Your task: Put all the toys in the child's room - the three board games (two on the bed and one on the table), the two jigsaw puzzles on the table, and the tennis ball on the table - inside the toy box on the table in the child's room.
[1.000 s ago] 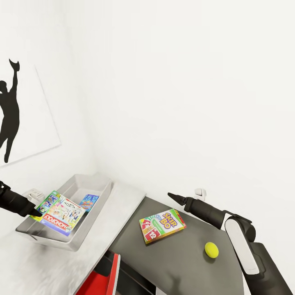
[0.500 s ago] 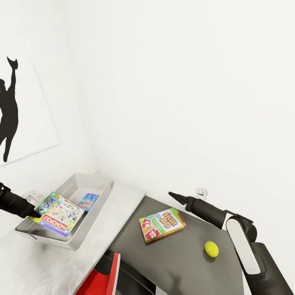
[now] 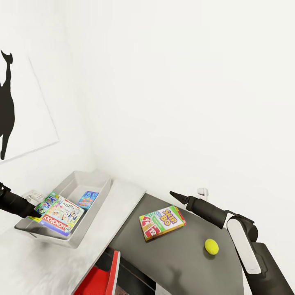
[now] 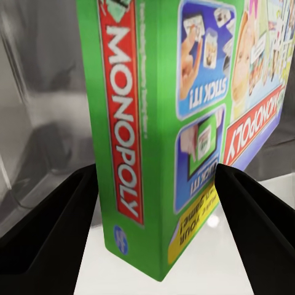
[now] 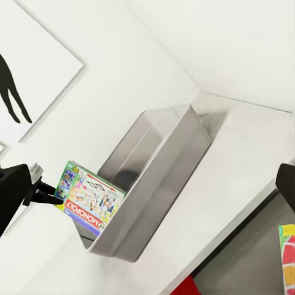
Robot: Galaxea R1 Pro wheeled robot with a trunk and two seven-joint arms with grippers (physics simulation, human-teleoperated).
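At 9 o'clock in my head view I see my left gripper at the near left rim of the toy box, which sits on the white table. Its jaws are pinching the Monopoly game; in the left wrist view the green box stands between the two black fingers, which meet its faces on both sides. The game lies tilted in the near end of the toy box, its lower edge over the near wall. The right wrist view shows the same: game propped in the end of the box with the left gripper on its corner. A second, blue printed item lies flat on the box floor, just beyond the Monopoly game at 2 o'clock of it; I cannot tell which toy it is.

At 6 o'clock a red object shows under the table edge.

Right of centre, on the dark-grey side unit, a Skip-Bo game lies flat. My right gripper hangs above the unit's far edge, at 1 o'clock of the Skip-Bo and apart from it; its jaws are wide open, holding nothing. The tennis ball rests on the unit at 4 o'clock of the Skip-Bo, well apart from it. A white part of my own wrist sits just behind the right arm.
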